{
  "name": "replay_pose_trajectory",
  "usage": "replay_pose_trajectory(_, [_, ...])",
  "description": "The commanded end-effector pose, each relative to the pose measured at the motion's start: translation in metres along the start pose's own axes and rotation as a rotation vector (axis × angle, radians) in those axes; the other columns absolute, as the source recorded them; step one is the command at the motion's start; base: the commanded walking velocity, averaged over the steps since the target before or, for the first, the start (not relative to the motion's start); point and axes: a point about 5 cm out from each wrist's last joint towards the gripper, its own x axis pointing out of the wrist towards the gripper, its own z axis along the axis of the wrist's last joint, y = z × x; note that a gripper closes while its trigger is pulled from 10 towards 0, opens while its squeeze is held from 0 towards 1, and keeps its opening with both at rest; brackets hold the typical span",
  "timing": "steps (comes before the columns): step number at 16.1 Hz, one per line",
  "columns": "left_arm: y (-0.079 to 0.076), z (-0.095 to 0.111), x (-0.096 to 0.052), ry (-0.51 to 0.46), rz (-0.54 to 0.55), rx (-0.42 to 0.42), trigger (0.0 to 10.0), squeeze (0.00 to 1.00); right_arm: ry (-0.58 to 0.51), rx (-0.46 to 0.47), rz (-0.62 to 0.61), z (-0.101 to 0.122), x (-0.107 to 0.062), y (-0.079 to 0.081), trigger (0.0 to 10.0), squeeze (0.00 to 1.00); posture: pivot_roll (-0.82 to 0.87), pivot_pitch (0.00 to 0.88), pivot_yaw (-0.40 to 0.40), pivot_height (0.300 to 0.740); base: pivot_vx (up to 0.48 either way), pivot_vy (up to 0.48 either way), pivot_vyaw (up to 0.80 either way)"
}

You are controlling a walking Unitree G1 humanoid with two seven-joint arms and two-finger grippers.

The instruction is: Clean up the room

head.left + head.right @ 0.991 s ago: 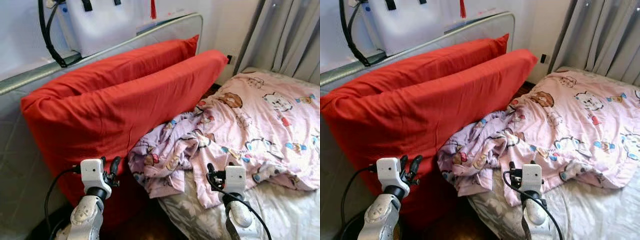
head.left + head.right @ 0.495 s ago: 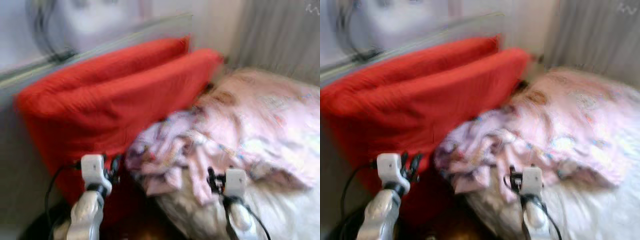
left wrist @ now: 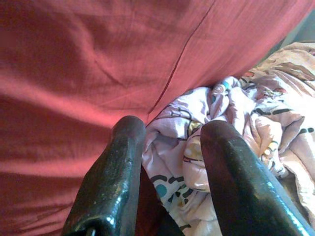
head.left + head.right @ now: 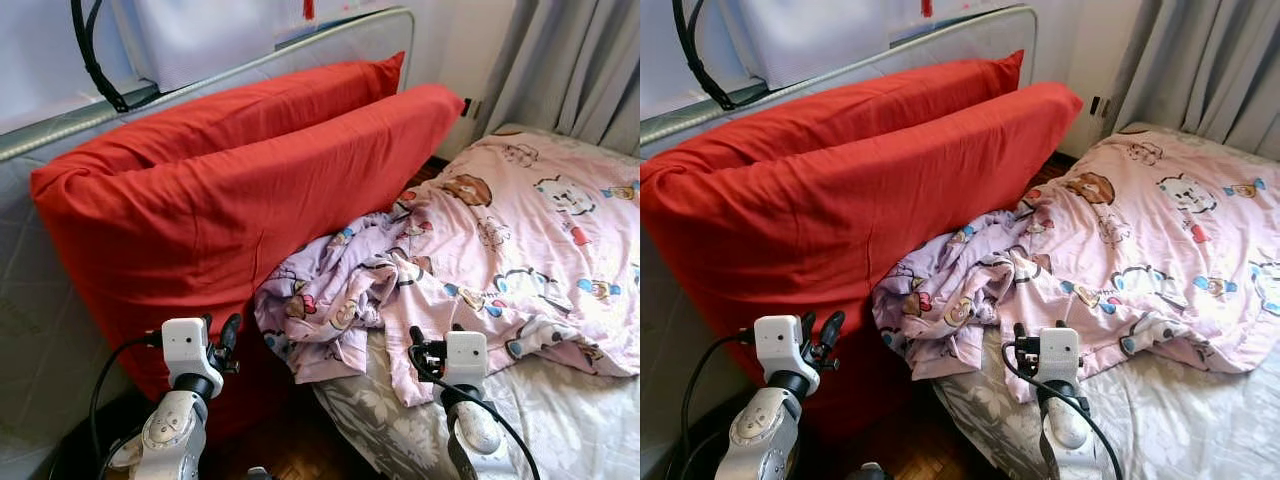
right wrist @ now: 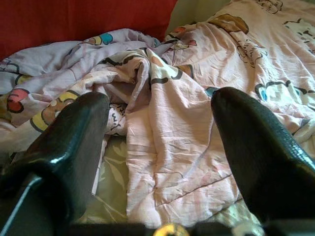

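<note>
A folded red cushion leans against an upright mattress (image 4: 60, 140). Just beside it, a pink cartoon blanket (image 4: 470, 250) lies crumpled on the bed (image 4: 570, 420). Left end effector (image 3: 170, 162) hovers narrowly parted near the cushion; right end effector (image 5: 157, 132) gapes wide over the blanket.

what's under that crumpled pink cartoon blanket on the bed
Under the pink cartoon blanket a grey leaf-patterned sheet shows along the near edge. How far that sheet runs, and anything else beneath the bunched folds beside the red cushion, is covered.
</note>
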Motion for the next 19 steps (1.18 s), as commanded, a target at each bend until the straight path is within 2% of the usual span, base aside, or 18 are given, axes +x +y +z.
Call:
replay_pose_trajectory(1, [0.0023, -0.0003, 0.0002, 0.009, 0.004, 0.006, 10.0, 0.0, 0.003, -0.001, 0.002, 0.0009, 0.0007, 0.001, 10.0, 0.0, 0.04, 0.028, 0.003, 0.68, 0.0, 0.0, 0.0])
replay_pose_trajectory(3, [0.0022, -0.0004, 0.0, 0.01, 0.005, 0.002, 10.0, 0.0, 0.034, -0.014, 0.012, -0.0024, 0.0009, 0.0024, 10.0, 0.0, 0.04, 0.026, 0.004, 0.675, 0.0, 0.0, 0.0])
replay_pose_trajectory(6, [0.0022, -0.0003, 0.0001, 0.009, 0.005, -0.001, 10.0, 0.0, 0.029, -0.005, 0.022, -0.0021, 0.0008, 0.0044, 10.0, 0.0, 0.04, 0.026, 0.006, 0.645, 0.0, 0.0, 0.0])
replay_pose_trajectory(19, [0.0, 0.0002, 0.0015, 0.008, -0.013, -0.008, 10.0, 0.0, 0.019, 0.005, 0.04, -0.0016, 0.0001, 0.0093, 10.0, 0.0, 0.04, 0.005, 0.009, 0.645, 0.0, 0.0, 0.0])
